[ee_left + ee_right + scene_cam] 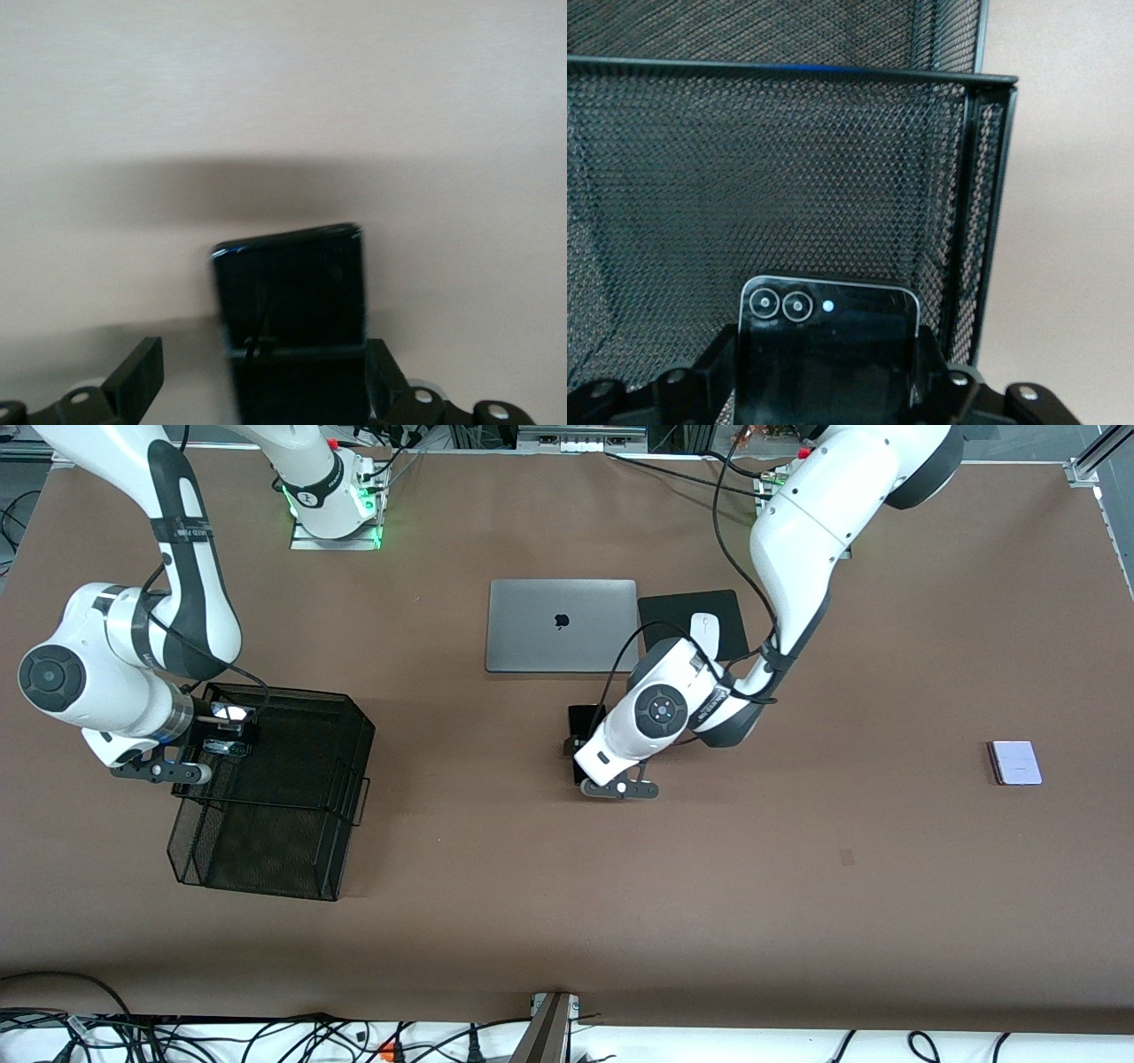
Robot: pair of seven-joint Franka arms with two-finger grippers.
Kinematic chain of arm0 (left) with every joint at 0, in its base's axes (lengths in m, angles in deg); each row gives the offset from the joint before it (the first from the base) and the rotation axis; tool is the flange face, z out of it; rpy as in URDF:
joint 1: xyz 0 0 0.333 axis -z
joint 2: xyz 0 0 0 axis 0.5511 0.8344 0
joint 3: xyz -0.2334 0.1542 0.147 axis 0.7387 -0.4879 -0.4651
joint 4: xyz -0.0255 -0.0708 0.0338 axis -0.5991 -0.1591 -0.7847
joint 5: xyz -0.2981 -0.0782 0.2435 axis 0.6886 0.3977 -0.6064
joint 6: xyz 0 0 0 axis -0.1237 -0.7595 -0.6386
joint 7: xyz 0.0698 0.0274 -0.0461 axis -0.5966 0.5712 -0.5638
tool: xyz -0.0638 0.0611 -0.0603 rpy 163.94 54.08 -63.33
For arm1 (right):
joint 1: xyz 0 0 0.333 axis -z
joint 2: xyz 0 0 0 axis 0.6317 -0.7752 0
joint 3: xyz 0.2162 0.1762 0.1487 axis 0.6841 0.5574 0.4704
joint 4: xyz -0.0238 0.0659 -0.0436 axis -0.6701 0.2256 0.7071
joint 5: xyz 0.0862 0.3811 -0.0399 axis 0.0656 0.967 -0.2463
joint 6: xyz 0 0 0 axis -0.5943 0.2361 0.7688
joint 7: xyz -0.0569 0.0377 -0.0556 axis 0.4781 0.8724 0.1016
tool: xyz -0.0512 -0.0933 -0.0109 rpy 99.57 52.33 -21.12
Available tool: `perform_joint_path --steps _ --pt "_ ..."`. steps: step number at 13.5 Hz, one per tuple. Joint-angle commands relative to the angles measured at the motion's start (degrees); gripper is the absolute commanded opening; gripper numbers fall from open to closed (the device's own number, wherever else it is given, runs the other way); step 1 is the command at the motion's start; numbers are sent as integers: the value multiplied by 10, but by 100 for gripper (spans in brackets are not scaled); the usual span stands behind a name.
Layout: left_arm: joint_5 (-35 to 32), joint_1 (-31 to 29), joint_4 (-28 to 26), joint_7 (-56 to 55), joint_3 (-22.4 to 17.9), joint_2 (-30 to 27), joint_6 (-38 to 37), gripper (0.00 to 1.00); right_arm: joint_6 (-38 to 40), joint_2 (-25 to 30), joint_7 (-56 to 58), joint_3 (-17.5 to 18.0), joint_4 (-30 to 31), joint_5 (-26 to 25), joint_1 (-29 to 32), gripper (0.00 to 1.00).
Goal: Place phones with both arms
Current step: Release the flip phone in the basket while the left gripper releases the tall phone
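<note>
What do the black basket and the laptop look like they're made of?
The black basket looks like thin metal wire mesh with a matte black coating: the right wrist view shows a fine see-through diamond weave framed by solid dark rods. The laptop seems to be brushed grey metal, probably aluminium: its closed lid is a flat, even, softly sheened grey with a dark logo.

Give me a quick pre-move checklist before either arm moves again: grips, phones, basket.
1. Left gripper fingers wide apart around the black phone on the table, one finger clear of it: ok.
2. Right gripper holds the black flip phone between its fingers: ok.
3. Right gripper over the mesh basket: ok.
4. Flip phone resting on basket floor: not yet.
5. Lilac-white phone flat toward the left arm's end, untouched: ok.
6. Laptop and mouse apart from both grippers: ok.
</note>
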State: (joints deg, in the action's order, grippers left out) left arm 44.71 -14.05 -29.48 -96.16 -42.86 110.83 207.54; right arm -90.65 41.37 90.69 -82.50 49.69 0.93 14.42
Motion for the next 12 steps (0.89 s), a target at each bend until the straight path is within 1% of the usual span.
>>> perform_joint_path --steps 1,2,4,5,6,7,8,9,10,11,12 --pt "-16 -56 -9 -9 -1 -93 -160 100 14 5 4 4 -32 10 14 100" --pt "-16 -92 -6 -8 -1 -110 -219 100 35 5 4 4 -53 10 12 100" --pt "-17 -168 -6 -5 -2 -126 -315 100 129 6 -1 5 -131 9 9 100" --pt "-31 -206 -6 -1 -7 -126 -351 100 177 5 -1 7 -176 9 6 100" --pt "-84 -241 -7 32 -6 -126 -375 100 210 5 -1 12 -209 9 4 100" --pt "-136 -270 -9 91 -6 -125 -381 100 227 6 -5 18 -233 13 -3 100" --pt "-162 -301 -9 144 -7 -125 -383 100 232 6 -25 30 -253 33 -16 100" --pt "-168 -341 -9 178 -7 -125 -382 100 239 6 -62 36 -266 55 -27 100" --pt "-169 -377 -8 206 -7 -125 -376 100 240 6 -99 45 -268 60 -51 100" --pt "-168 -415 -9 234 -6 -123 -363 100 235 5 -131 55 -268 54 -82 100" --pt "-165 -458 -15 262 -5 -123 -339 100 230 0 -172 59 -269 46 -126 100"
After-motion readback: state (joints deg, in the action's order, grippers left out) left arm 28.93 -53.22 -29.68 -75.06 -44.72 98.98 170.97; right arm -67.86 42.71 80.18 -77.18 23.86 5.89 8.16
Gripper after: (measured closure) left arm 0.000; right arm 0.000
